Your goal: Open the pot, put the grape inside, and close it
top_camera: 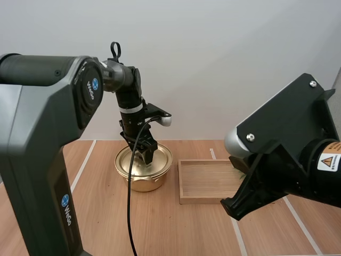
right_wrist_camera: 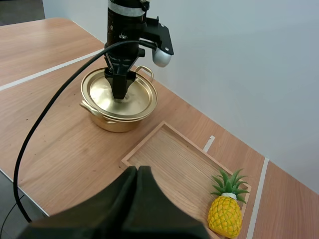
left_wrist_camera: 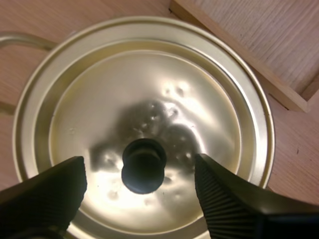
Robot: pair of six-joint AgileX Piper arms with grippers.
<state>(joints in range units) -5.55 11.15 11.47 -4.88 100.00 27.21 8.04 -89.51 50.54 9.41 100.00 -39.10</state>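
A gold pot (top_camera: 143, 180) stands on the table with its lid (left_wrist_camera: 149, 99) on. Straight above the lid hangs my left gripper (top_camera: 145, 154), and it is open. In the left wrist view its two fingers (left_wrist_camera: 55, 191) stand on either side of the lid's black knob (left_wrist_camera: 144, 164), apart from it. The right wrist view shows the same gripper (right_wrist_camera: 119, 88) low over the pot (right_wrist_camera: 117, 117). My right gripper (right_wrist_camera: 138, 174) is shut on nothing, its fingers lying together as one dark wedge high above the table.
A shallow wooden tray (top_camera: 208, 178) lies just right of the pot, its corner (left_wrist_camera: 239, 55) close to the lid's rim. A toy pineapple (right_wrist_camera: 227, 215) lies at the right end of that tray (right_wrist_camera: 174, 159). White tape lines cross the table.
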